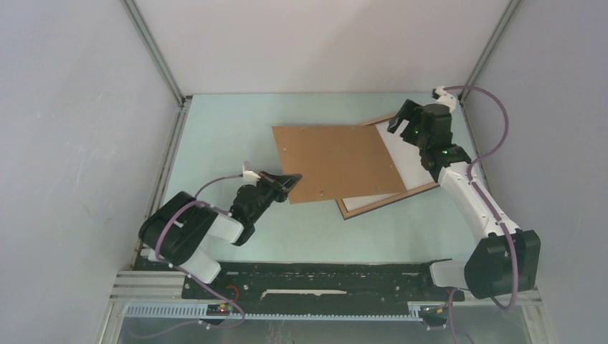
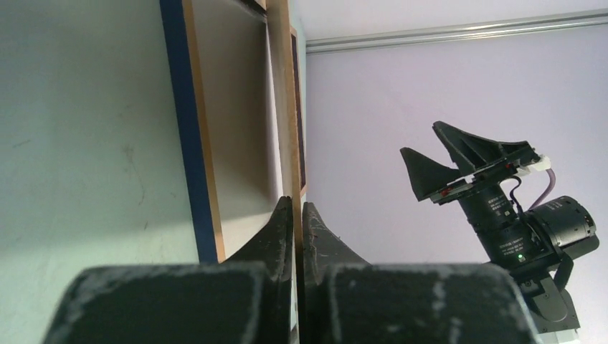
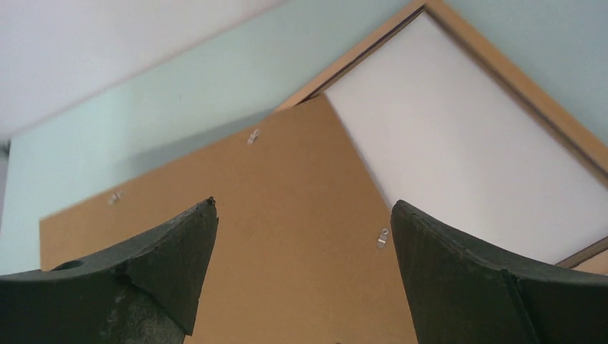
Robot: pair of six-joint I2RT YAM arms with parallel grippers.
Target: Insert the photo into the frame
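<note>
The brown backing board (image 1: 337,161) is held askew in the air above the wooden frame (image 1: 391,201) on the tabletop (image 1: 229,129), its near-left corner pinched by the closed left gripper (image 1: 292,179). The right gripper (image 1: 400,118) is held open above the frame's far corner, beside an exposed white sheet (image 1: 405,154); tabletop is seen between the board's left edge and the side wall

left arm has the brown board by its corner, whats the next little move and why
Likely slide the brown board rightward and turn it square with the frame. It is held skewed, leaving the white sheet bare at the right. The left gripper is shut on its near-left corner; the right gripper is open.
</note>
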